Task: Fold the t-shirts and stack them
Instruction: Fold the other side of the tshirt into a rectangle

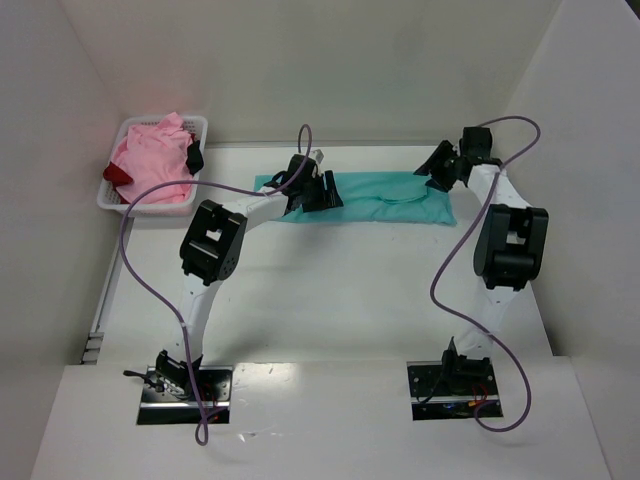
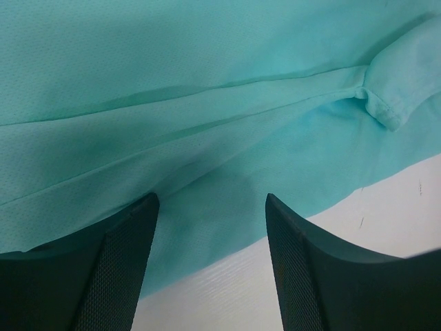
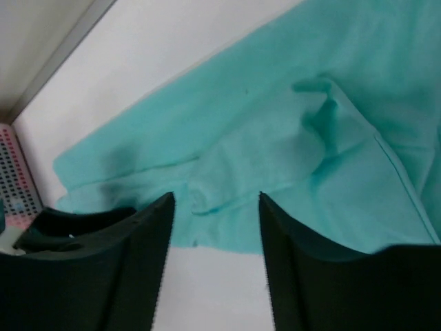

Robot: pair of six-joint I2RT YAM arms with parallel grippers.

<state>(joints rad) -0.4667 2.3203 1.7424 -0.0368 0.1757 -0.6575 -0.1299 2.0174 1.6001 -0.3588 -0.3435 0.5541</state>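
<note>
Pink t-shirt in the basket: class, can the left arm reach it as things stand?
Probably yes. The pink t-shirt lies topmost in the white basket, left of the left arm, whose jaws stand open, empty, over the teal t-shirt.

Teal soft cloth t-shirt: fine pinhole knit, matt. My left fingers: black plastic, matt, pads finely gridded. White table: smooth, faint sheen. White lattice basket: plastic.
</note>
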